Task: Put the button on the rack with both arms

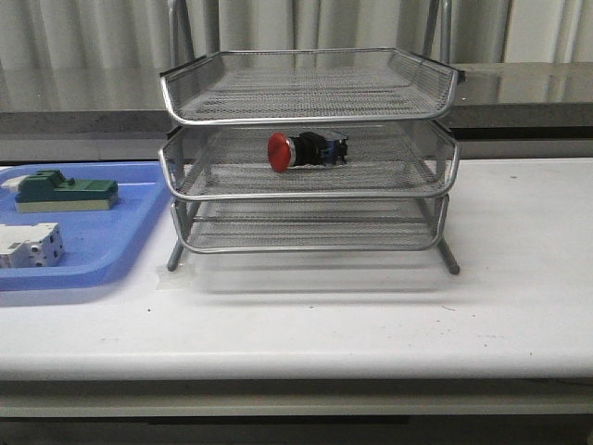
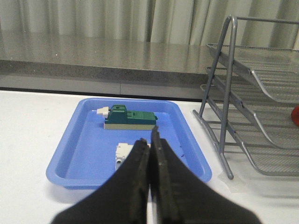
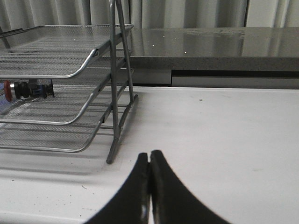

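Note:
The button [image 1: 306, 150], with its red head, black body and blue rear block, lies on its side in the middle tray of the silver wire-mesh rack [image 1: 310, 197]. In the right wrist view the button [image 3: 25, 89] shows through the mesh of the rack [image 3: 70, 74]. The left wrist view catches only a red sliver of the button [image 2: 295, 115] at the frame's edge, inside the rack [image 2: 254, 100]. My left gripper [image 2: 149, 140] is shut and empty, in front of the blue tray. My right gripper [image 3: 149, 155] is shut and empty above the white table, apart from the rack. Neither arm appears in the front view.
A flat blue plastic tray [image 1: 111, 250] lies left of the rack, holding a green-topped block [image 1: 65, 192] and a white circuit breaker [image 1: 31, 245]. The white table [image 1: 371, 315] runs to a front edge. A grey counter ledge [image 1: 528, 93] and curtains stand behind.

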{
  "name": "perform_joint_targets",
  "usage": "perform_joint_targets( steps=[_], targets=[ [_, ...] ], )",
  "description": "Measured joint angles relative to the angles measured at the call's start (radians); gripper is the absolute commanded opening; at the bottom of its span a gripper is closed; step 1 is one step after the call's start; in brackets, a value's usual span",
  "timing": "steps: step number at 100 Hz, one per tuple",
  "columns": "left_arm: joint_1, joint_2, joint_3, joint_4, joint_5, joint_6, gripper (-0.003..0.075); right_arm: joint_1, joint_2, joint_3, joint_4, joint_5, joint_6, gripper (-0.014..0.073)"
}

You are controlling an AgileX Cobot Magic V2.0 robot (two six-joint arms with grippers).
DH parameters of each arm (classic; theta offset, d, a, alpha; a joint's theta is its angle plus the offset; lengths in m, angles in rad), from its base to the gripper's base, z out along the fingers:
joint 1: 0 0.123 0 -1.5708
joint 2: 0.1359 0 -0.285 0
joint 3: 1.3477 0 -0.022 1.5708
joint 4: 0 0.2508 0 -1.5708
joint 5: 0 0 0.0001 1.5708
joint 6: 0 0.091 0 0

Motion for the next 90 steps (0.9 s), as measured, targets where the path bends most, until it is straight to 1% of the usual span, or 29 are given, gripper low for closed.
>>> perform_joint_targets(
  steps=[27,47,90],
  targets=[
    [0.000,0.000,0.000,-0.033,-0.009,0.004,-0.0020,0.000,0.000,0.000,0.000,0.000,0.000,-0.0060],
    [0.000,0.000,0.000,-0.060,-0.009,0.064,-0.0020,0.000,0.000,0.000,0.000,0.000,0.000,-0.0060],
    [0.000,0.000,0.000,-0.064,-0.009,0.072,-0.0020,0.000,0.000,0.000,0.000,0.000,0.000,-0.0060]
  ],
)
